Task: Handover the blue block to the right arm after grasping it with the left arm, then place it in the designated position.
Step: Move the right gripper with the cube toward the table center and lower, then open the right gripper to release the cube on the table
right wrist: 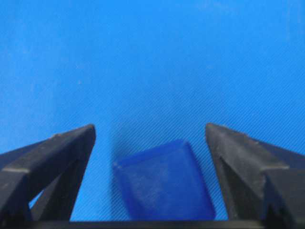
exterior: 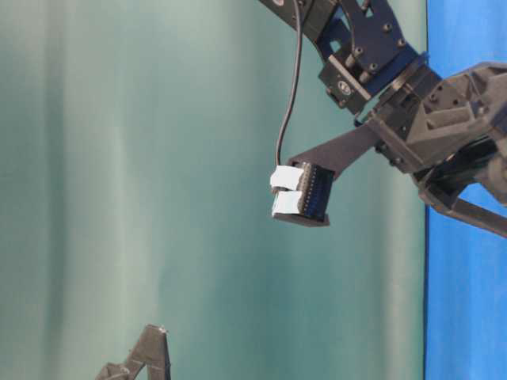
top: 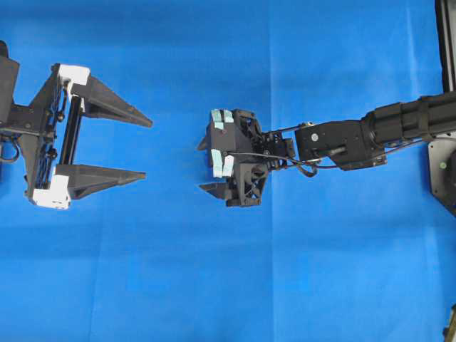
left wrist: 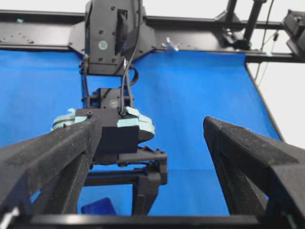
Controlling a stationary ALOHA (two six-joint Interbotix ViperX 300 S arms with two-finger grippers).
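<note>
Blue block (right wrist: 164, 180) (unmarked) between spread fingers (right wrist: 62, 157)

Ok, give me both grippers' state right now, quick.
Left gripper: open, holding nothing.
Right gripper: open, jaws apart on either side of the blue block, which lies on the blue cloth; not gripped.

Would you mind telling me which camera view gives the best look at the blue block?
The right wrist view: the blue block lies large on the cloth between open fingers, clear of both. The left wrist view shows only a corner. The overhead and table-level views do not show it.
</note>
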